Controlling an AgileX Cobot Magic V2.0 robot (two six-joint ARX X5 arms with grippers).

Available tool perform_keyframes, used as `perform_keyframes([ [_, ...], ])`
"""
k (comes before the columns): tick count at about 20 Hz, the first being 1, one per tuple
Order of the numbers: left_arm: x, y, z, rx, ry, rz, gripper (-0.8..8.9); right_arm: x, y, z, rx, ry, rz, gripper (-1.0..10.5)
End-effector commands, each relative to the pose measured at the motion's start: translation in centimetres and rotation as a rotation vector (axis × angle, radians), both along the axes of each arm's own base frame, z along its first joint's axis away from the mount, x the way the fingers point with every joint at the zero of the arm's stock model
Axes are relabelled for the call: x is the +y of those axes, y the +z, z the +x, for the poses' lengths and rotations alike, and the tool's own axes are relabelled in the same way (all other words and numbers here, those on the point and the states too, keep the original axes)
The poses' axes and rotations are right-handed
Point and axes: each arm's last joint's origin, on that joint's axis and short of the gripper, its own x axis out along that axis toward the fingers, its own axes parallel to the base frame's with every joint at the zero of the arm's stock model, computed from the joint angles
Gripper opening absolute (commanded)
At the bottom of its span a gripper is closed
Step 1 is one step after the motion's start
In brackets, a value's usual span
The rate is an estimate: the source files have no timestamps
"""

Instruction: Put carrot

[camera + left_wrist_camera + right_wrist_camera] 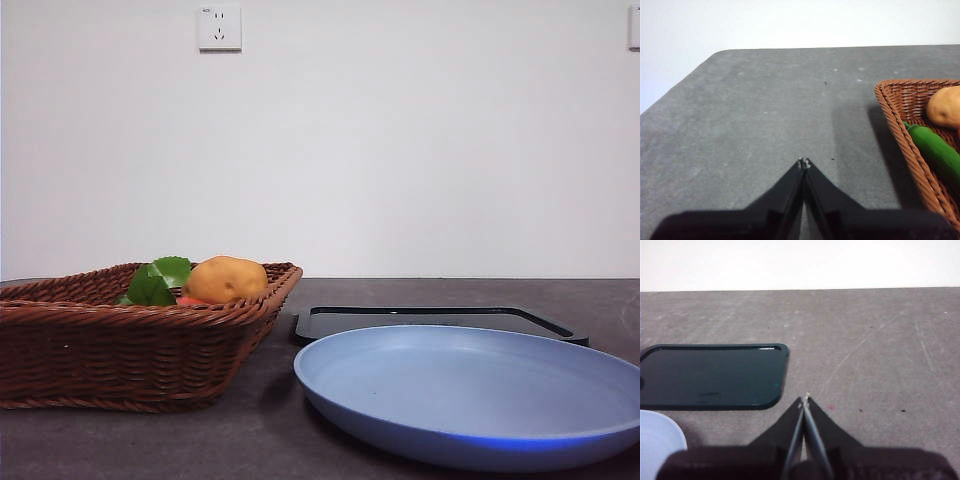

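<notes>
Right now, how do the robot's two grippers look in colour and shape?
Both look alike. The left gripper has two matte black jaws, broad at the base and tapering to thin pale tips. The right gripper has the same form. No cables or markings are visible.

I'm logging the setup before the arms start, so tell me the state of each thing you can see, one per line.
carrot: in the basket, mostly hidden, green leaves showing
potato: resting in the basket beside the carrot
cucumber: lying in the basket
basket: upright on the table
blue plate: bare
black tray: flat, bare
left gripper: shut, holding nothing
right gripper: shut, holding nothing
</notes>
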Motion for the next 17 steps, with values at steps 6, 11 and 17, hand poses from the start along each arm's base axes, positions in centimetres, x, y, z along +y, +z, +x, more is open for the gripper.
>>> perform_keyframes([
  [6, -0.7, 0.4, 0.1, -0.055, -0.188, -0.352, 0.07, 0.0, 0.5, 0.1, -0.052, -0.029, 0.294, 0.0],
  [11, -1.3, 1.1, 0.0, -0.072, -0.399, -0.498, 0.07, 0.0, 0.6, 0.1, -0.039, -0.068, 0.655, 0.0],
  [17, -1.4, 1.8, -0.1, -0.1, -0.47, -0.558, 0.06, 0.2, 0.6, 0.1, -0.006, -0.015, 0.79, 0.0],
])
